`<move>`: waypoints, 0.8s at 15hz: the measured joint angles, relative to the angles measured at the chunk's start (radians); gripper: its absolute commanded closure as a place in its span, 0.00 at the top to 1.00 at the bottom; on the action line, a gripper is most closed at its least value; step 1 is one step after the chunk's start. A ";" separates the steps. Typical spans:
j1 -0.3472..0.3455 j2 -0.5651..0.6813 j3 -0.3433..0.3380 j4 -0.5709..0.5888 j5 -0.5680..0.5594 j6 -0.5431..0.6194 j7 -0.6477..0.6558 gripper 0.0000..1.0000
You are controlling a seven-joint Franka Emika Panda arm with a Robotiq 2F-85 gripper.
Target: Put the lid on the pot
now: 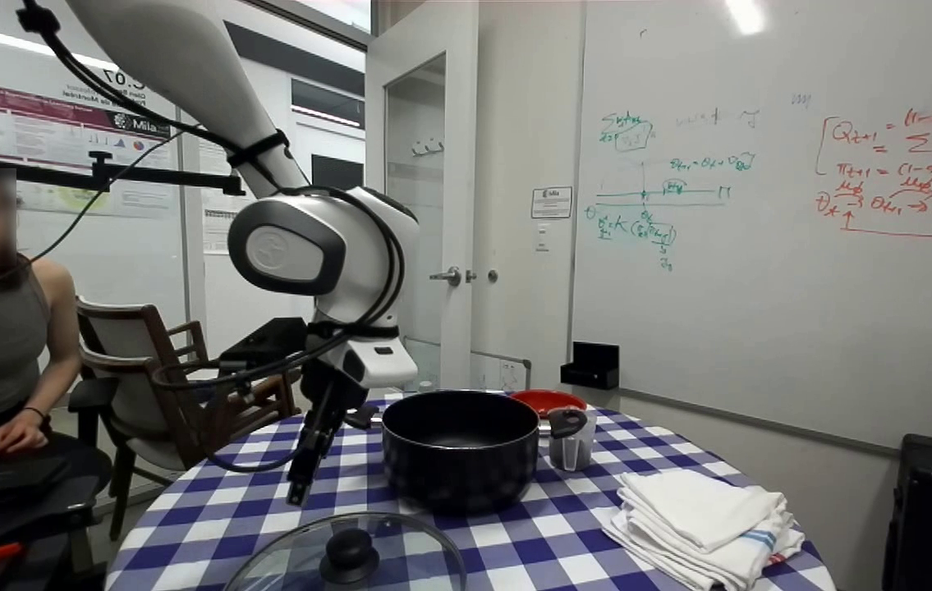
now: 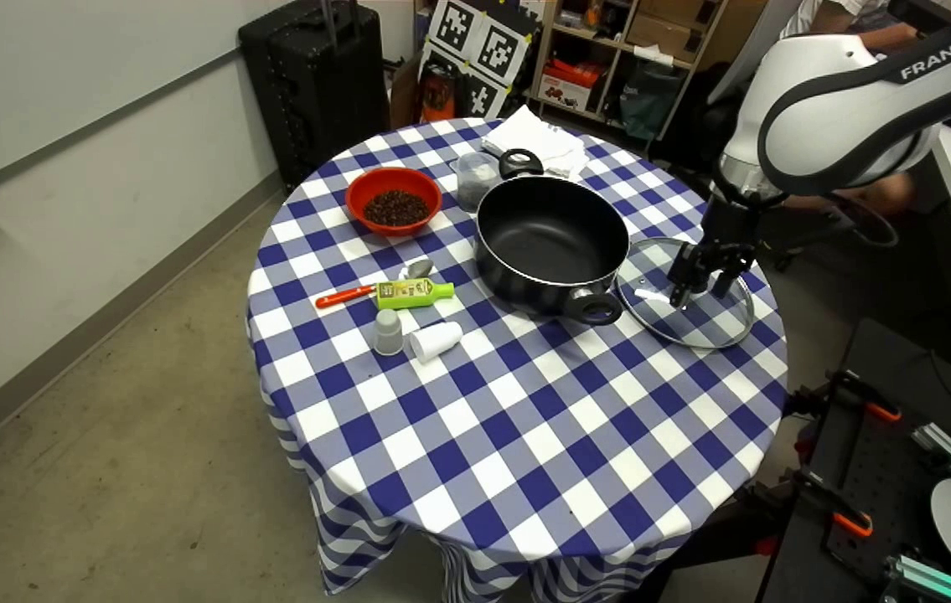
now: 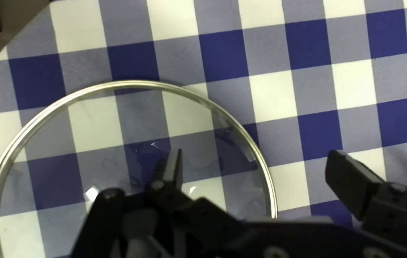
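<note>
Fingers (image 3: 350, 181) apart and empty, we see the lid (image 3: 103, 154) on the cloth (image 2: 525, 469) near the pot (image 1: 460, 476). One tip (image 3: 175, 161) is over the lid, one past its edge; we likely must slide toward the knob (image 1: 349, 558).

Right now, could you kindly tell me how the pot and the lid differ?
The pot is black and opaque; the lid is see-through. The pot is deeper than the lid. The pot has two side handles; the lid has one central knob. Both are round and rest on the checked cloth.
</note>
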State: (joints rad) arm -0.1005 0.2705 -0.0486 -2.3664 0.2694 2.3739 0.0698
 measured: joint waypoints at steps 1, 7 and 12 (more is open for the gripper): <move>-0.008 0.023 -0.002 0.019 0.000 0.000 -0.002 1.00; -0.036 0.106 -0.009 0.097 -0.003 -0.001 -0.006 1.00; -0.030 0.114 -0.030 0.104 -0.052 -0.004 0.021 1.00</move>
State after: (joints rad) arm -0.1307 0.3849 -0.0789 -2.2627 0.2174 2.3696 0.0912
